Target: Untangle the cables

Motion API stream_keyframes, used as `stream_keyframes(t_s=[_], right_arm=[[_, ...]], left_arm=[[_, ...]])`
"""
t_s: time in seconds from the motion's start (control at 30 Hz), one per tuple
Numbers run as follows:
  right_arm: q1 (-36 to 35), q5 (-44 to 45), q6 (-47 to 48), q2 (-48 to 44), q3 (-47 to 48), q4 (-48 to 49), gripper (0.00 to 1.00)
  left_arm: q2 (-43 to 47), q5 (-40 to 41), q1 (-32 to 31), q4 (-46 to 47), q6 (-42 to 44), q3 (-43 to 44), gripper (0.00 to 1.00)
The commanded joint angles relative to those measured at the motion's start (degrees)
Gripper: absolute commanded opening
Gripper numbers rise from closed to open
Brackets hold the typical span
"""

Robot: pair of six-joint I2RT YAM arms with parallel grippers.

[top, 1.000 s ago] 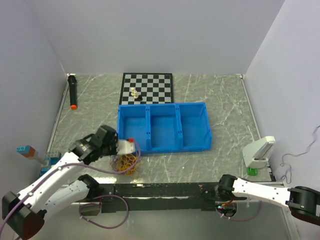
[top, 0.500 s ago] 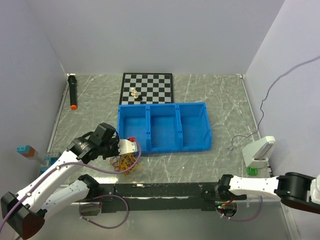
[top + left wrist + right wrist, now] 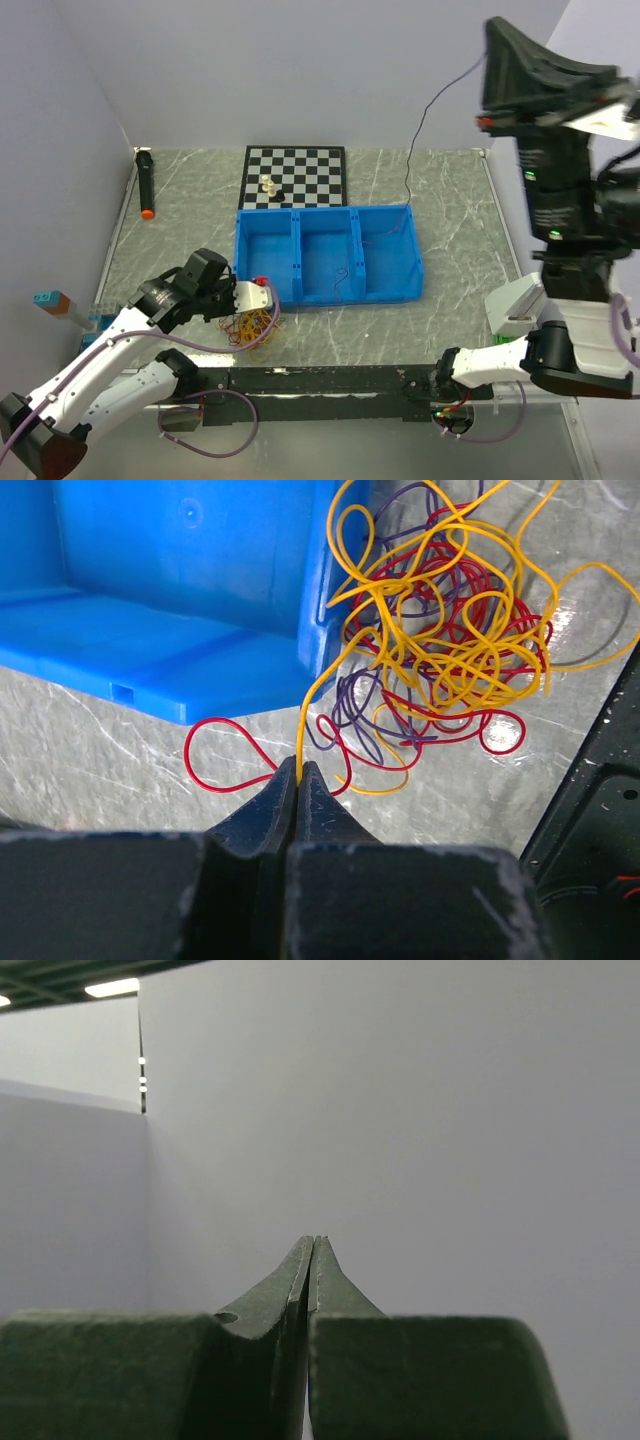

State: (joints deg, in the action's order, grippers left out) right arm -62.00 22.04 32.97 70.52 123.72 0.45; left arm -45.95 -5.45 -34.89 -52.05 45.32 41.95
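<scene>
The cables (image 3: pixel 252 325) lie in a loose tangle of yellow, red and purple strands on the table, in front of the blue bin's left corner. They also show in the left wrist view (image 3: pixel 440 630). My left gripper (image 3: pixel 256 293) is shut on one yellow strand (image 3: pixel 310 705) at the near edge of the tangle, as its wrist view shows (image 3: pixel 299 765). My right gripper (image 3: pixel 492 45) is raised high, close to the top camera. A thin dark cable (image 3: pixel 415 130) hangs from it down into the bin. In its wrist view (image 3: pixel 314 1240) the jaws are pressed shut against a blank wall.
A blue three-compartment bin (image 3: pixel 325 297) stands mid-table, and its corner shows in the left wrist view (image 3: pixel 200 580). Behind it are a chessboard (image 3: pixel 310 165) with chess pieces (image 3: pixel 268 184). A black microphone (image 3: pixel 145 183) lies far left, toy blocks (image 3: pixel 60 305) near left, and a white device (image 3: pixel 515 305) at right.
My right arm has moved left, still high near the camera, drawing the thin dark cable along with it. My left gripper has barely moved.
</scene>
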Motion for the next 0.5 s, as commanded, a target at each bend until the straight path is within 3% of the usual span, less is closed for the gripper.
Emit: stream_keyframes(t_s=[0.0, 0.47], right_arm=[[1.2, 1.3, 3.7, 2.4, 0.6, 4.9, 0.00], [7.9, -0.1, -0.5, 6.6, 6.7, 4.2, 0.00]], left_arm=[[1.0, -2.3, 0.2, -0.6, -0.5, -0.6, 0.01], [1.6, -1.1, 0.2, 1.0, 0.5, -3.9, 0.01]])
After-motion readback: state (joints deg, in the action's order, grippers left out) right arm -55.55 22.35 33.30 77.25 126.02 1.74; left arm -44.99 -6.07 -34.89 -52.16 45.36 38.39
